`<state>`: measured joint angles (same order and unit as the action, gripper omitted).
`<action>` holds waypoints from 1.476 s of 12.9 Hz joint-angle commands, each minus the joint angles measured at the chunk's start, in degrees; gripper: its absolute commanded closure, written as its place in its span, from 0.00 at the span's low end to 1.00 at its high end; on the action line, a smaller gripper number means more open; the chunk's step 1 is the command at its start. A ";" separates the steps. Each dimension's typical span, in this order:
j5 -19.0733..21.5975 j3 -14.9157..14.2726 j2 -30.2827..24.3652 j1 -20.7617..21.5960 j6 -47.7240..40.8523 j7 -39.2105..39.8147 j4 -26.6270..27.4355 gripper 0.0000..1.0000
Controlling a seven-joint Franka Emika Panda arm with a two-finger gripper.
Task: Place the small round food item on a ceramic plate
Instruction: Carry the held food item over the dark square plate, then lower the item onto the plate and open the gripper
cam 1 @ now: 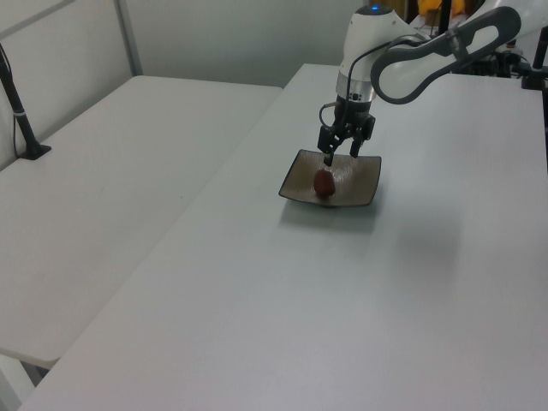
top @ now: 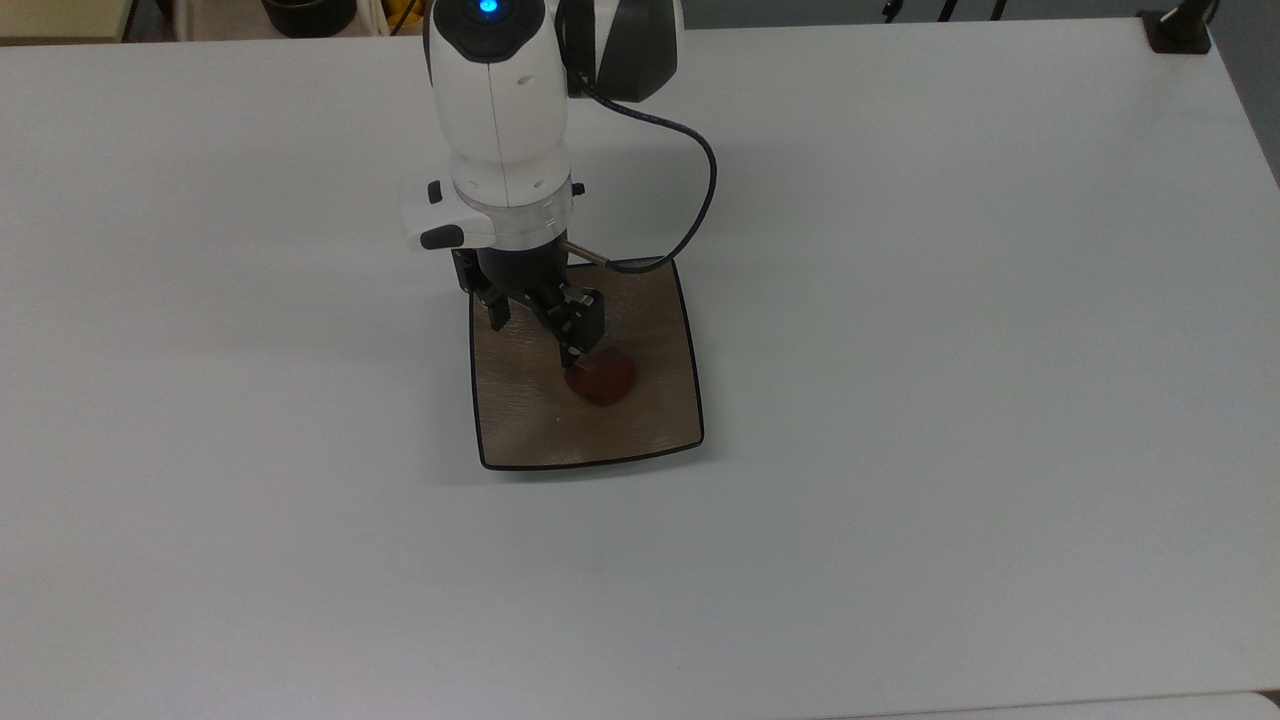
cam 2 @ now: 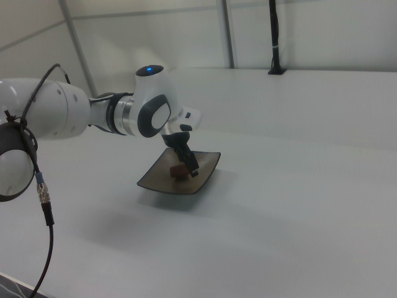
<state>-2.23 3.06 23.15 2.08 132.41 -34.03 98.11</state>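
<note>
A plain white table (top: 900, 400) is carrying a single square brown plate (top: 520, 440), which is sitting near the middle of the surface. A black post base (top: 1178, 30) is standing at one far corner.

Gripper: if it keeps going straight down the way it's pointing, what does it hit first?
Most likely the plate. The open gripper points down over its surface, with the food item lying just beside the fingertips, so it might graze that; depth is unclear.

We're looking at what seems to be a robotics lab. A white robot arm (cam 1: 428, 51) reaches over a bare white table (top: 900, 300), with plain pale wall panels (cam 2: 310, 31) behind and a black clamped post (cam 2: 273, 37).
</note>
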 commanded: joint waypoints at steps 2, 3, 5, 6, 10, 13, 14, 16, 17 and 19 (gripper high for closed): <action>-0.67 0.02 -0.74 -0.06 -3.27 -0.78 -1.69 0.00; -0.85 0.02 -1.70 -0.06 -8.34 2.88 -1.87 0.00; -0.59 0.37 -5.03 0.29 -20.98 18.22 -1.96 0.00; -0.50 0.46 -6.61 0.38 -24.96 23.25 -1.78 0.00; -0.32 -0.15 -18.02 -0.41 -38.10 43.94 2.33 0.00; 5.28 -1.03 -26.22 -3.75 -30.93 40.12 8.32 0.00; 5.30 -1.12 -26.31 -3.05 -27.67 36.35 9.63 0.00; 5.04 -1.12 -26.40 -2.61 -26.32 35.35 10.44 0.00; 4.87 -1.12 -26.40 -2.52 -26.32 35.69 10.52 0.00; 4.78 -1.12 -26.14 -2.52 -26.24 36.05 10.35 0.00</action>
<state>2.09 2.28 -2.09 -1.04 104.55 2.87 107.00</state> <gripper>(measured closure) 0.000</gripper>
